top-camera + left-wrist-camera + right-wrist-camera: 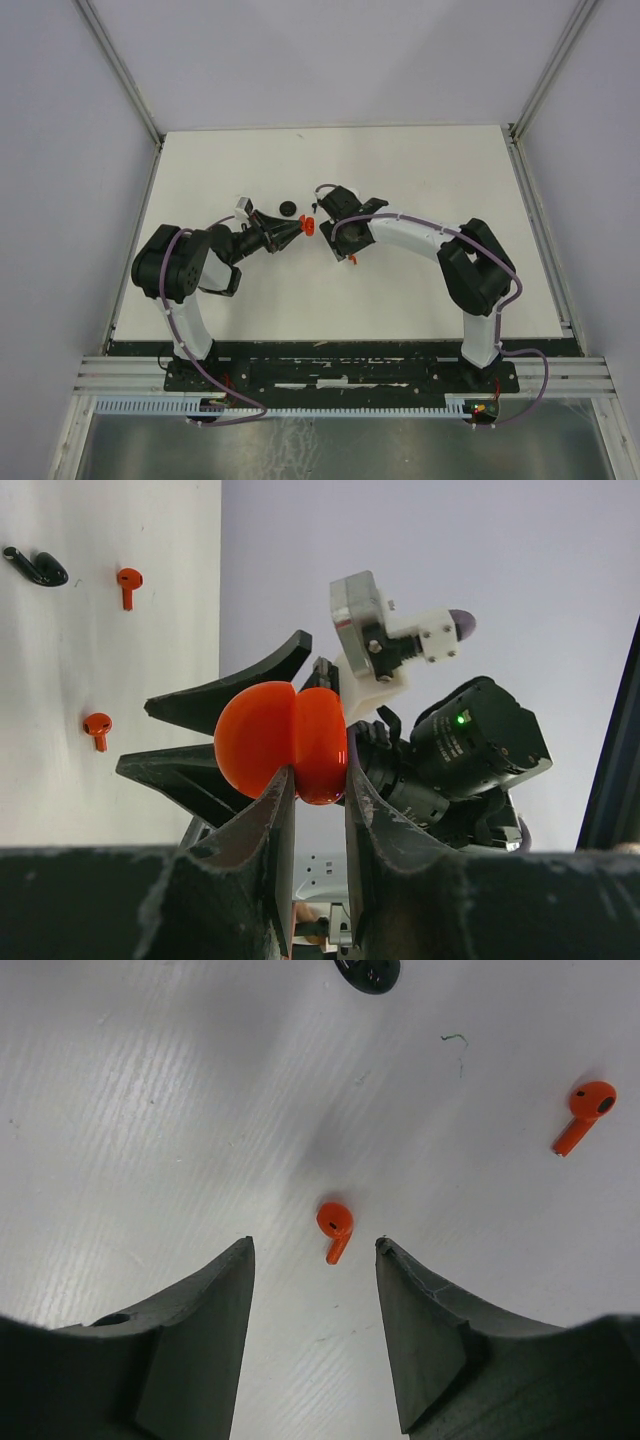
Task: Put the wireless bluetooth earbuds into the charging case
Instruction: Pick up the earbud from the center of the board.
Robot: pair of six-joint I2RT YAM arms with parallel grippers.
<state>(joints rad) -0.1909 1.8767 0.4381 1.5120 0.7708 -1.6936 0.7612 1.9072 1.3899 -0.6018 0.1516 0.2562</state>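
Overhead view of a white table (400, 170) with two robot arms reaching inward until their ends nearly meet at its middle. The left arm (185, 270) lies low and points right; the right arm (420, 235) curves in and points down at the surface.

The left gripper (318, 776) is pressed together on an orange charging case (280, 740), held up off the table. Two rounded halves show with a crease between them; whether the lid is open cannot be told. The right gripper (314, 1245) hangs just beyond the case with its fingers spread and nothing between the pads.

Directly below that gap, an orange earbud (336, 1226) lies flat on the table, stem toward the gripper, touching neither finger. A second orange earbud (585, 1110) lies well off to one side. A black earbud sits at the far edge of the right wrist view, apart from the orange pair.

The step in hand looks like picking up the first earbud. Next, the right fingers would need to drop until they flank the bud and pinch it squarely, since a piece this small could easily skid aside, then carry it to the held case
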